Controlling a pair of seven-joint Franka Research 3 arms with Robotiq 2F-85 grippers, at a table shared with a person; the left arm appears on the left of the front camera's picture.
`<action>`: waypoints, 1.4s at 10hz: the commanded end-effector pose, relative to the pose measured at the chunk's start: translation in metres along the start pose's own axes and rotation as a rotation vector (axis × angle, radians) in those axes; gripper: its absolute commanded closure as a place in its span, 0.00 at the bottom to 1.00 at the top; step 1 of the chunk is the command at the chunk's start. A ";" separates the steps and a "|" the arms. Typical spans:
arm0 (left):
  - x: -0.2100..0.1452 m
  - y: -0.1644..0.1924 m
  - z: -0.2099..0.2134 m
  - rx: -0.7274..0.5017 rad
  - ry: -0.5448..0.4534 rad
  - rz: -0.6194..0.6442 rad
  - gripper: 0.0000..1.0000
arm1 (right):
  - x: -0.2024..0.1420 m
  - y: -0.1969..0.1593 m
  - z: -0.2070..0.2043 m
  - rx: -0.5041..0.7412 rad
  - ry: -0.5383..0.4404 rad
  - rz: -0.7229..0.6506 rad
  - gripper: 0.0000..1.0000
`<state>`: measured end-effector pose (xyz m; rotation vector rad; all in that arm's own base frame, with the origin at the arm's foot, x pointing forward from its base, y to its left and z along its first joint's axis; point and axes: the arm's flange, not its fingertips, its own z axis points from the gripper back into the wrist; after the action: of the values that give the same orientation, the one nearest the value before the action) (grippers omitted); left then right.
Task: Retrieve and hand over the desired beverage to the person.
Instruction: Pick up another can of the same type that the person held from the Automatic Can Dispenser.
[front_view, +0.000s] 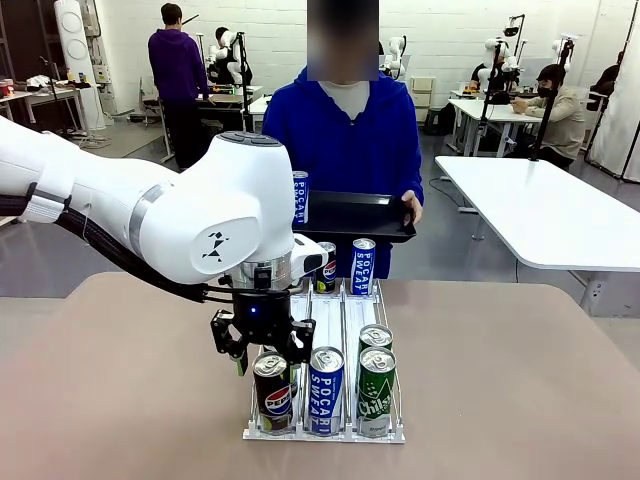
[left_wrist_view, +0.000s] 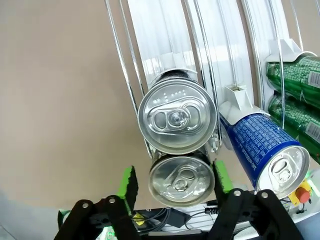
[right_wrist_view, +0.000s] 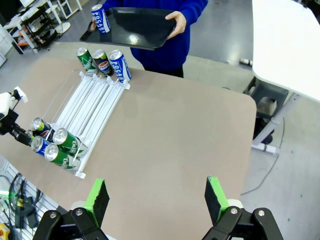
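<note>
Left claw (left_wrist_view: 173, 176) was closing on the Pepsi can (front_view: 272, 395) at seven o'clock of the rack (front_view: 325, 433) (lane front, easiest reached); the person (front_view: 345, 130) at twelve o'clock offered a tray (front_view: 355, 215); right claw (right_wrist_view: 156, 197) gaped wide.

"PEPSI" reads down the dark aluminium can (front_view: 271, 392) at near left; "POCARI SWEAT" down the blue-and-white aluminium can (front_view: 325, 392) beside it; "Chils", partly cut off, on the green aluminium can (front_view: 375, 405); "POCARI SWEAT" on the farther blue can (front_view: 363, 268); "POCARI" on the raised blue can (front_view: 300, 197) standing on the black plastic tray (front_view: 370, 228).
</note>
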<state>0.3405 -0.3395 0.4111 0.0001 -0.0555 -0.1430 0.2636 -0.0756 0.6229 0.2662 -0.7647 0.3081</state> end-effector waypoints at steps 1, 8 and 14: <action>-0.001 0.001 -0.003 0.005 0.022 0.036 0.54 | -0.001 0.000 -0.005 0.006 -0.016 0.005 0.00; -0.007 -0.002 0.031 -0.004 0.042 0.067 1.00 | -0.001 0.000 -0.005 0.006 -0.016 0.005 0.00; -0.032 -0.044 0.201 0.061 0.003 0.171 1.00 | -0.001 0.000 -0.005 0.006 -0.016 0.005 0.00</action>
<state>0.2770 -0.3614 0.5991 0.0416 -0.0314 -0.0009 0.2635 -0.0756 0.6229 0.2663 -0.7650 0.3082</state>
